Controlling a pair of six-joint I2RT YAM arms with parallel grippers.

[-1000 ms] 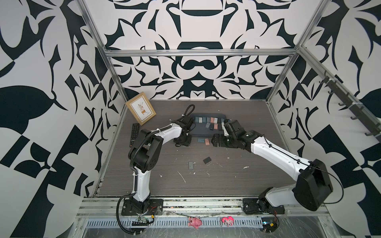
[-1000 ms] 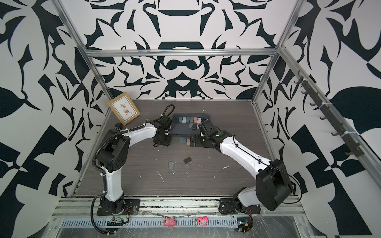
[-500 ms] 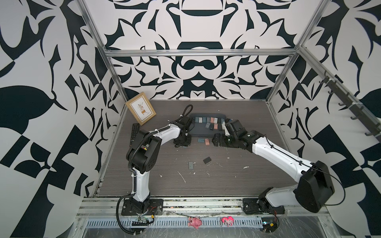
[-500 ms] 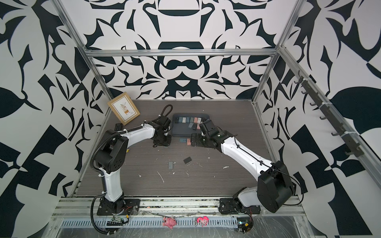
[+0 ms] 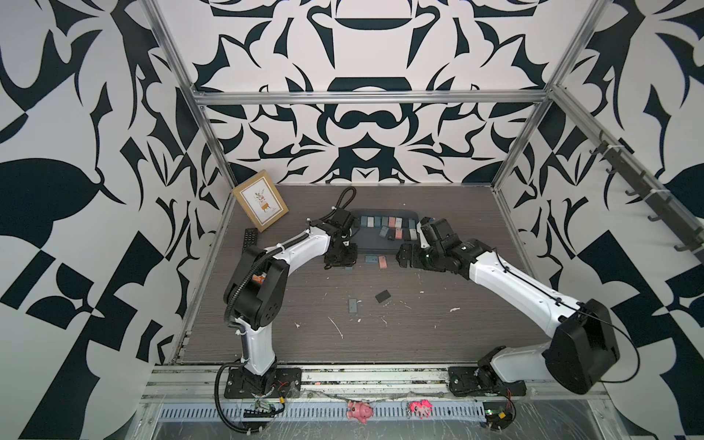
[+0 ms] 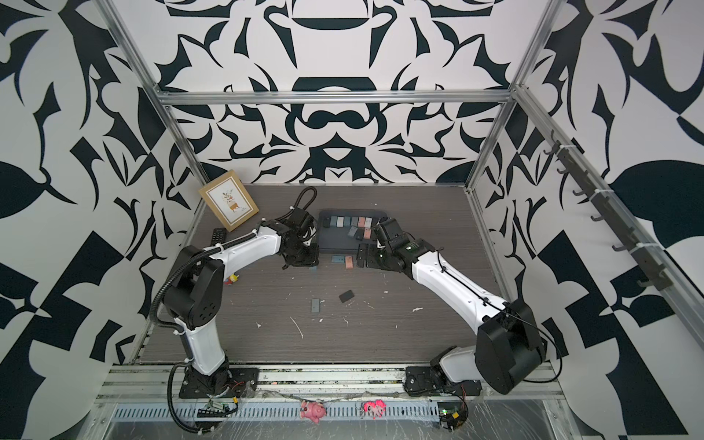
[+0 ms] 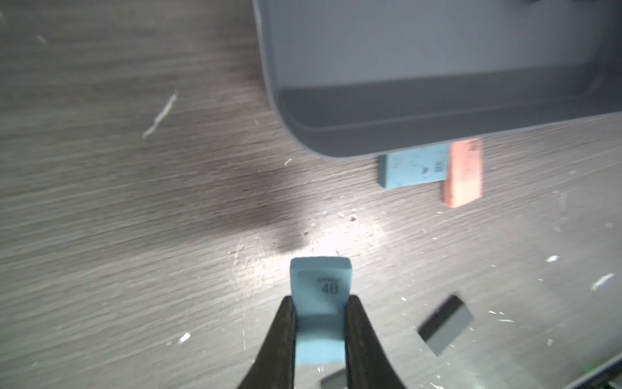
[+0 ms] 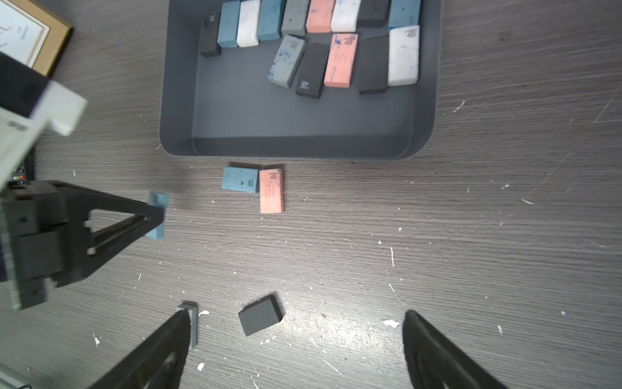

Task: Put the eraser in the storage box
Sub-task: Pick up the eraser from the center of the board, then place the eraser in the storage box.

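Observation:
My left gripper point(image 7: 319, 304) is shut on a light blue eraser point(image 7: 319, 281) marked 4B, which sticks out past the fingertips. It is low over the table, just in front of the near left corner of the dark grey storage box point(image 7: 420, 50). Both top views show that gripper point(image 5: 340, 263) beside the box point(image 5: 375, 245). From the right wrist view, the held eraser point(image 8: 158, 215) shows edge-on and the box point(image 8: 296, 118) has several erasers along its far side. My right gripper point(image 8: 295, 313) is open over the table near the box's front right.
Loose on the table in front of the box lie a blue eraser point(image 8: 240, 180) touching a pink one point(image 8: 271, 192). Nearer the front lie a black eraser point(image 8: 261, 318) and a grey one point(image 8: 192, 325). A tan picture frame point(image 5: 260, 200) and a remote point(image 5: 250, 239) are at the back left.
My left gripper's jaws have closed onto the light blue eraser. Both arms have stayed nearly in place.

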